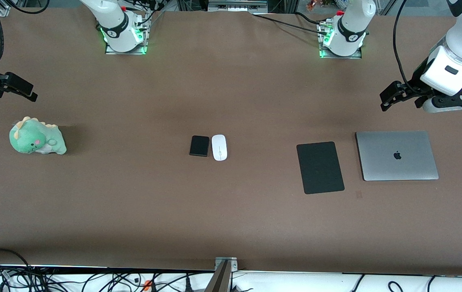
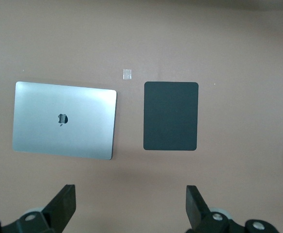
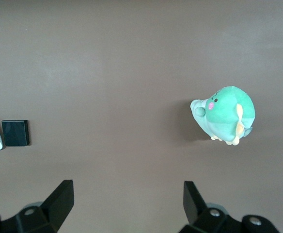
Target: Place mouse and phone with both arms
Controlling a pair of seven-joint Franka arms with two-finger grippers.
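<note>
Nothing has been picked up yet. The white mouse (image 1: 219, 147) and the black phone (image 1: 199, 146) lie side by side in the middle of the brown table (image 1: 231, 219), almost touching, the phone toward the right arm's end and the mouse toward the left arm's end.

The left gripper (image 1: 401, 96) hangs in the air above bare table at its own end, with its fingers (image 2: 64, 206) spread wide and nothing between them. Below it lie a closed silver laptop (image 1: 396, 155) and, just beside that toward the centre, a flat black mat (image 1: 320, 167).

The right gripper (image 1: 20, 88) hovers at the other end, jaws equally wide and empty, above the table near a green dinosaur plush (image 1: 36, 139).

As I see it, the step in hand is the reach: each arm has to come in toward the centre, the left for the mouse, the right for the phone. Because the two things sit so close together, the inner finger of each gripper has very little gap to slip into, so I would stagger the descents or approach across each object's short width from above. The mouse is glossy and domed, so I would grip it low on its sides. The mat looks the likely spot for the mouse.
</note>
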